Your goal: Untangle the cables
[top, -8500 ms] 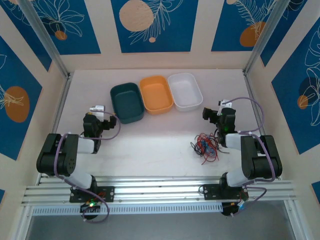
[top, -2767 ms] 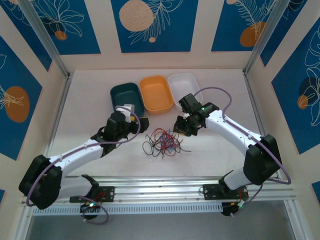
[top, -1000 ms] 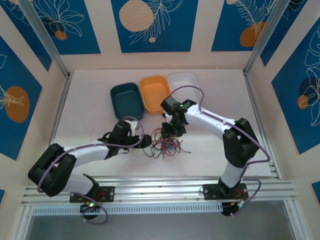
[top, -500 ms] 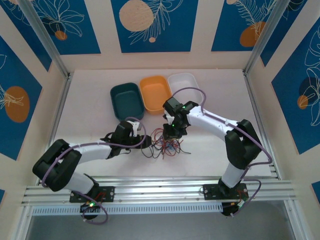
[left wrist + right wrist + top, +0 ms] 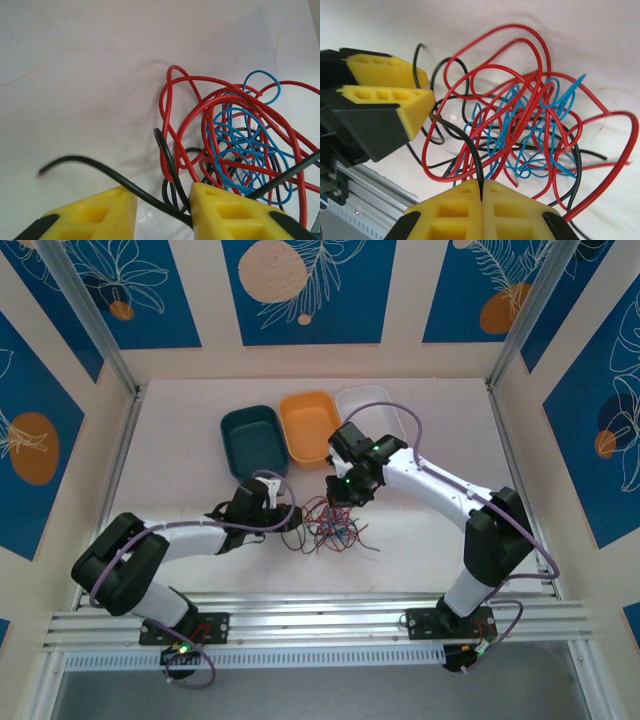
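Pinching a black cable (image 5: 471,150) between its yellow fingers (image 5: 452,207), which are pressed flat together, the right pincer (image 5: 481,187) hangs just over the far edge of the cables (image 5: 330,525). From that grip the black strand runs up and across to the tips of the left pincer (image 5: 164,194), which sits low on the tabletop (image 5: 180,430) on the bundle's left side. Its jaws are narrow, with a gap between them; a black cable crosses that gap and touches the right-hand finger, its loose end lying on the bare surface to the left. Whether it is gripped I cannot tell. The cables lie in one knot between the two pincers, mostly red loops with blue ones in the middle and black threading through. Beyond them stand a dark teal bin (image 5: 252,445), an orange bin (image 5: 312,428) and a white bin (image 5: 388,405), side by side.
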You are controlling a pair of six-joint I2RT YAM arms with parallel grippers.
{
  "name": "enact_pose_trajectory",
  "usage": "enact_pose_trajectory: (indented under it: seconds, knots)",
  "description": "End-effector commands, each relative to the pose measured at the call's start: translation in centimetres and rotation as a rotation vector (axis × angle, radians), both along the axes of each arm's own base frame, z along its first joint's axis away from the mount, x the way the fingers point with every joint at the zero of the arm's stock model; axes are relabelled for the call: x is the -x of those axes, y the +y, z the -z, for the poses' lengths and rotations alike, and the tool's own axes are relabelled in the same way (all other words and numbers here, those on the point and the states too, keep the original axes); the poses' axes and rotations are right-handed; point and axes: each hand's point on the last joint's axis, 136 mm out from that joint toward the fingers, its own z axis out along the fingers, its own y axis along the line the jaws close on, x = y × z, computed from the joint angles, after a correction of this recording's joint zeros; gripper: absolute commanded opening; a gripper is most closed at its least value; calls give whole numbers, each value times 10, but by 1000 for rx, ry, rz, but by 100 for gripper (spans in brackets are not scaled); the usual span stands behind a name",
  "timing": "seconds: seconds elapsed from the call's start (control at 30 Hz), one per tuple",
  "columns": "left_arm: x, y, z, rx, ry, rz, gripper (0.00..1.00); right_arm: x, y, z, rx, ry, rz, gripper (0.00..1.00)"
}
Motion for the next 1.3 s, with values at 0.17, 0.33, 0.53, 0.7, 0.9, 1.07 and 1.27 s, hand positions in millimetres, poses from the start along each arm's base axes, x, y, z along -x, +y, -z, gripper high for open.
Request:
enact_pose_trajectory:
  seconds: [0.17,0.33,0.53,0.7,0.9,1.07,1.27]
  knots:
    - [-26,0,-27,-22,-114,-66,21,-17,-3,-57,-88,-208,55,0]
    - [-36,-3,-38,-35,-158,-73,21,-28,1,-84,-169,-340,81,0]
    - [-43,-12,-39,-11,-157,-59,21,-39,5,-130,-261,-511,90,0]
    - [-45,-15,-41,12,-160,-69,22,-40,9,-166,-305,-608,89,0]
    - [-44,-14,-45,29,-171,-71,25,-36,6,-200,-328,-687,82,0]
    - [-43,-14,-48,38,-182,-67,27,-29,2,-235,-366,-768,64,0]
    - [-45,-17,-52,53,-197,-59,29,-21,-5,-284,-407,-871,41,0]
